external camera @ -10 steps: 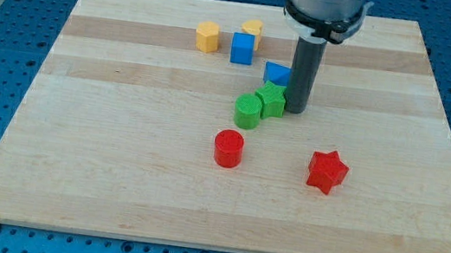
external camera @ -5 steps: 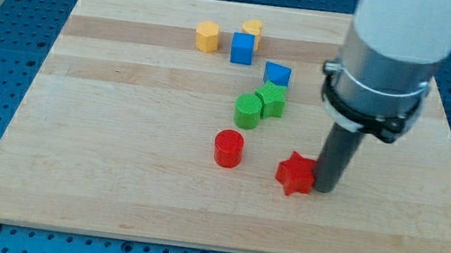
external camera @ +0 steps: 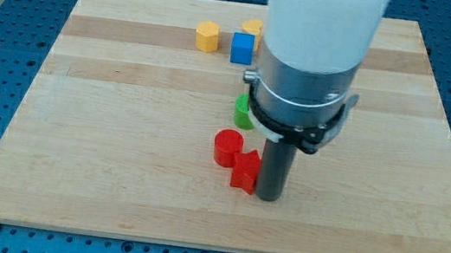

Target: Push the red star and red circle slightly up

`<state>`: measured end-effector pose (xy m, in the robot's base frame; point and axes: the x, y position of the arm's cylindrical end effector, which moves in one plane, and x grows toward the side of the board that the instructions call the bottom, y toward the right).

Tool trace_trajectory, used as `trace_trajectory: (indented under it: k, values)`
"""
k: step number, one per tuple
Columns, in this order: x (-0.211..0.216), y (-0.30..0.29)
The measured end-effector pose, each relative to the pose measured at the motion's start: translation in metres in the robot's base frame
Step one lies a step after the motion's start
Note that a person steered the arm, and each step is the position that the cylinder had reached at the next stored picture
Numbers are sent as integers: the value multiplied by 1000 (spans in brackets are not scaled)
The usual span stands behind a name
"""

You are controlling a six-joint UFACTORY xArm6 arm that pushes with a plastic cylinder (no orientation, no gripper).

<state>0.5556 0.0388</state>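
The red circle [external camera: 225, 147] sits on the wooden board [external camera: 103, 128] near its middle. The red star [external camera: 244, 170] lies just below and right of the circle, touching it. My tip [external camera: 268, 198] stands against the star's right side, at the view's lower middle. The arm's wide body hides the board above the tip.
A green circle [external camera: 243, 111] shows partly at the arm's left edge. A yellow hexagon [external camera: 208, 36], a blue cube [external camera: 242, 48] and part of another yellow block [external camera: 253, 29] sit near the view's top. Other blocks are hidden behind the arm.
My tip has moved from beside the green blocks down and then left, pushing the red star leftward until it touches the red circle. The arm now covers the green star and blue block.
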Motion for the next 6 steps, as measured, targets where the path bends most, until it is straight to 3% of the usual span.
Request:
trace_trajectory:
  k: [4, 6]
  values:
    - [-45, -19]
    - [-46, -31]
